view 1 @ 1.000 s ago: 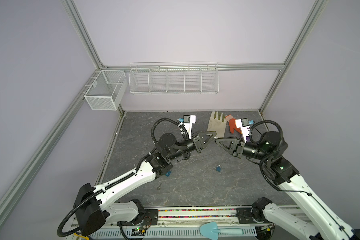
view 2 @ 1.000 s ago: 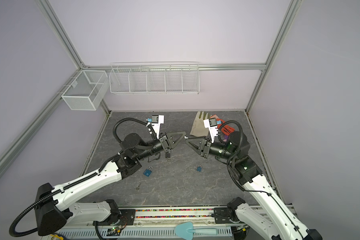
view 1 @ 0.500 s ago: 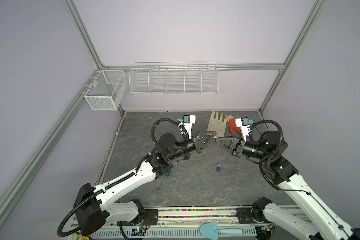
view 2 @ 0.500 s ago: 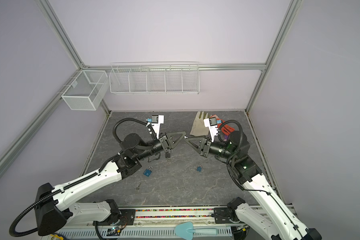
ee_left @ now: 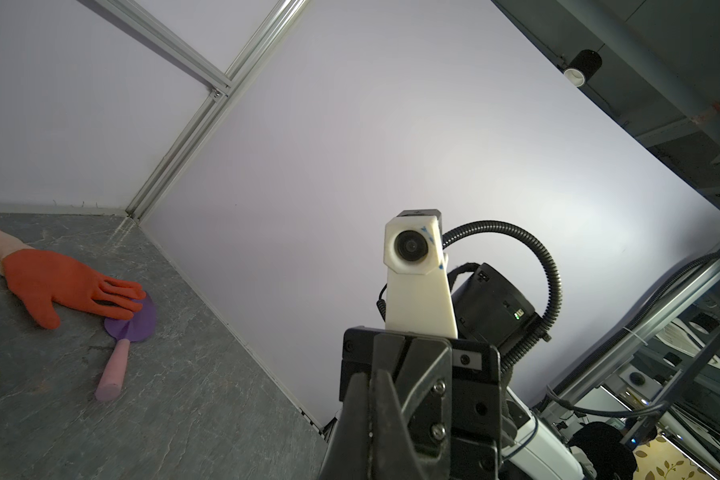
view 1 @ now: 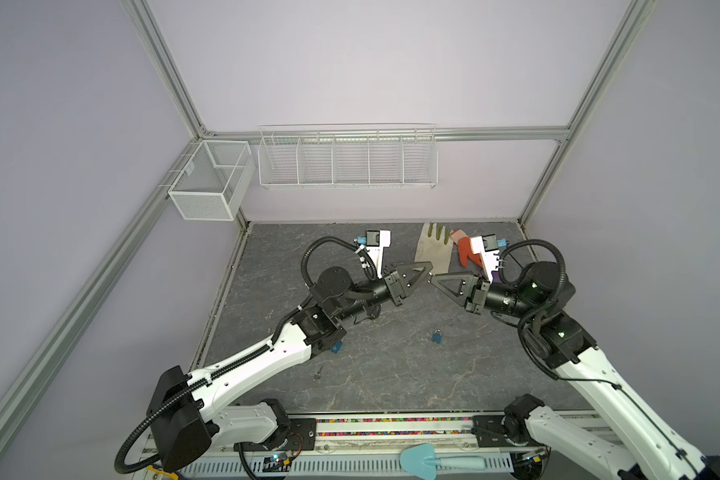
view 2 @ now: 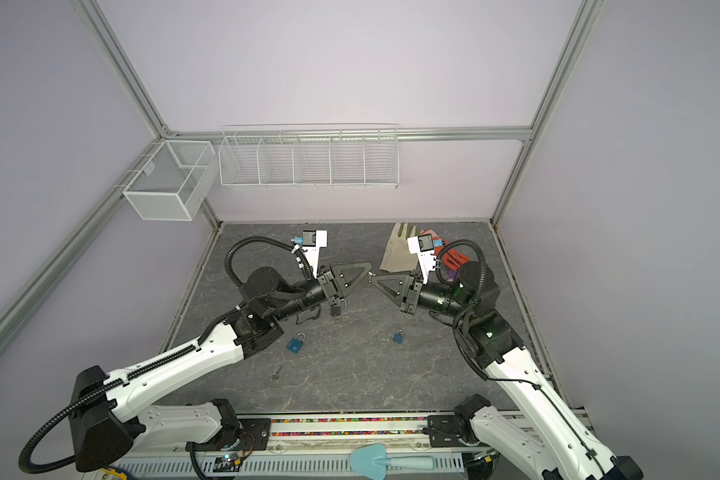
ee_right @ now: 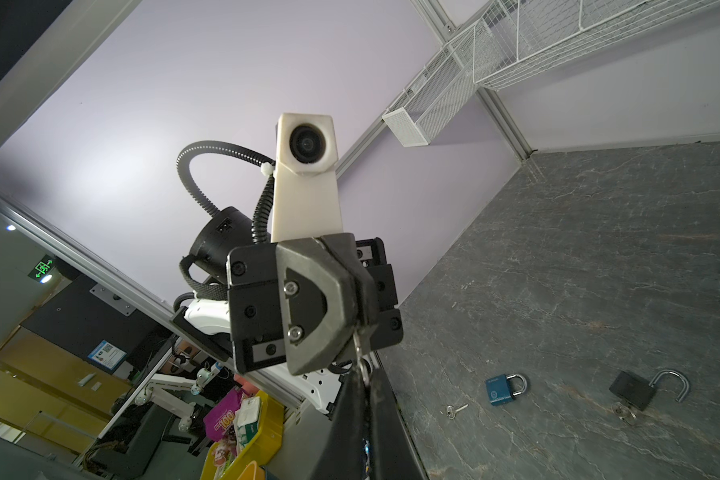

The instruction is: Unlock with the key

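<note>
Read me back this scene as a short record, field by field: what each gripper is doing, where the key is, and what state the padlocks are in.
left gripper: shut on the key, raised above the table
right gripper: shut on the same key, tip to tip with the left gripper
key: pinched between both grippers, off the table
black padlock: on the table, shackle open, key ring at its base
blue padlock: on the table, shackle closed
small blue padlock: on the table, apart from the others
loose key: lying beside the blue padlock

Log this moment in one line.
left gripper: shut on small silver key | right gripper: shut on same key | black padlock: shackle open
</note>
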